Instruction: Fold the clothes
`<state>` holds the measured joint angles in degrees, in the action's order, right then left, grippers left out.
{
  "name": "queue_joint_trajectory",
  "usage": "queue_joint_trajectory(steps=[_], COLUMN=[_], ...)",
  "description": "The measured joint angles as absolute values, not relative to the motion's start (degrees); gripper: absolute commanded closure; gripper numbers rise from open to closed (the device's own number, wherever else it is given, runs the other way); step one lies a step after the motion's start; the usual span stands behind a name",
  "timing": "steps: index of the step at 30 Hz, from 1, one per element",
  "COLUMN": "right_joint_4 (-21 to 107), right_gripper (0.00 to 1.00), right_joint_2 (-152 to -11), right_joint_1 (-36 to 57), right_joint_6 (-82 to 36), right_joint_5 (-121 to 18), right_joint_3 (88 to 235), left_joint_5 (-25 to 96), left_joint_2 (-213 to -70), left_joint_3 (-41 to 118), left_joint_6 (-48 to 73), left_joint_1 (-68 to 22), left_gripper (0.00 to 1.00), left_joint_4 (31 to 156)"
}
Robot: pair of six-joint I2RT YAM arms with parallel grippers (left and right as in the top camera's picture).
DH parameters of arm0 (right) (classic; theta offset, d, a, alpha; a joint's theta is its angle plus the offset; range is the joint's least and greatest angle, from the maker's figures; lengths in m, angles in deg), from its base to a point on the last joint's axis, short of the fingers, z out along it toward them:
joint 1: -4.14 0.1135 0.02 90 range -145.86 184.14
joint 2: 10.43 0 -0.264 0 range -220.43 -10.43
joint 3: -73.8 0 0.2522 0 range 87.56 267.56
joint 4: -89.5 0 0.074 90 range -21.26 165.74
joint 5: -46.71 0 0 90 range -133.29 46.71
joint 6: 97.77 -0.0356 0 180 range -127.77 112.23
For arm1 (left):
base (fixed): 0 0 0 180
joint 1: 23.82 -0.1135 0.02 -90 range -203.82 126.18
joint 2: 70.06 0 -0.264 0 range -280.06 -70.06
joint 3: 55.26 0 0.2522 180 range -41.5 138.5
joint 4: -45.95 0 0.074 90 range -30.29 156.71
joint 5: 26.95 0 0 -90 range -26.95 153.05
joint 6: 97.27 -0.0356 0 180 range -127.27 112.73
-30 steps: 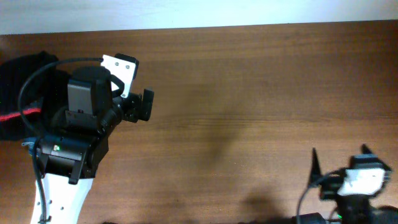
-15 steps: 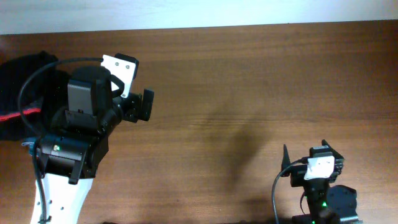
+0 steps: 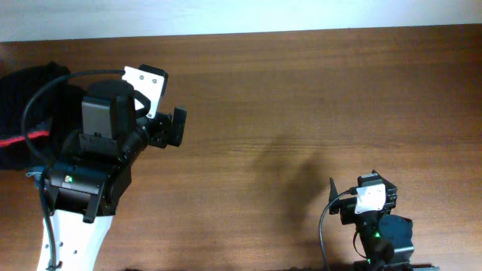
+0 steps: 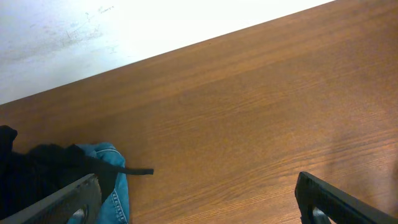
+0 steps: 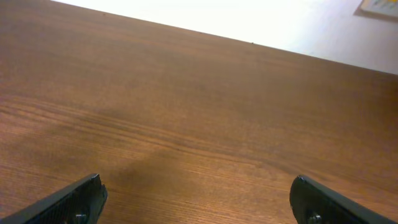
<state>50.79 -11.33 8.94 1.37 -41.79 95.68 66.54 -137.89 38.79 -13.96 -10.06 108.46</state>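
Observation:
The clothes (image 3: 16, 129) lie bunched at the table's far left edge, black with a red band showing, partly hidden behind my left arm. My left gripper (image 3: 172, 126) hangs open to the right of that heap, apart from it, over bare wood. In the left wrist view the left gripper (image 4: 199, 211) holds nothing, and dark black cloth (image 4: 31, 177) lies beside its left finger (image 4: 65, 202); no red band shows there. My right gripper (image 3: 348, 197) is open low at the front right. In the right wrist view the right gripper (image 5: 199, 208) is over bare wood with nothing between its fingers.
Blue denim jeans (image 4: 115, 190) lie under the black cloth, with a thin black strap (image 4: 127, 170) reaching out onto the wood. The brown wooden table (image 3: 301, 98) ends at a white wall along the far edge.
My right arm has swung left and come down lower, its gripper still open. The left arm and the clothes have not moved.

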Motion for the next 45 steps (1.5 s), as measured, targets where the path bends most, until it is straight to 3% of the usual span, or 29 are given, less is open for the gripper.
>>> queue_joint_trajectory(steps=[33,36,41,45], right_joint_4=[52.2,52.2,52.1,52.1], right_gripper=[0.01,0.01,0.01,0.01], right_joint_2=[-11.3,-11.3,-11.3,-11.2], right_joint_1=[8.9,8.9,8.9,8.9], right_joint_6=[1.4,1.4,1.4,1.3], right_joint_5=[-42.3,-42.4,-42.4,-42.4], right_joint_3=[95.0,95.0,95.0,95.0], left_joint_5=[66.5,67.8,69.7,69.6], left_joint_2=[-137.9,-137.6,-130.5,-115.5], left_joint_3=[38.8,38.7,34.5,25.2], left_joint_6=[-14.0,-14.0,-14.2,-14.2], left_joint_1=[-10.1,-10.1,-13.1,-21.1], left_gripper=[0.01,0.01,0.00,0.00], left_joint_4=[108.4,112.7,115.7,111.2])
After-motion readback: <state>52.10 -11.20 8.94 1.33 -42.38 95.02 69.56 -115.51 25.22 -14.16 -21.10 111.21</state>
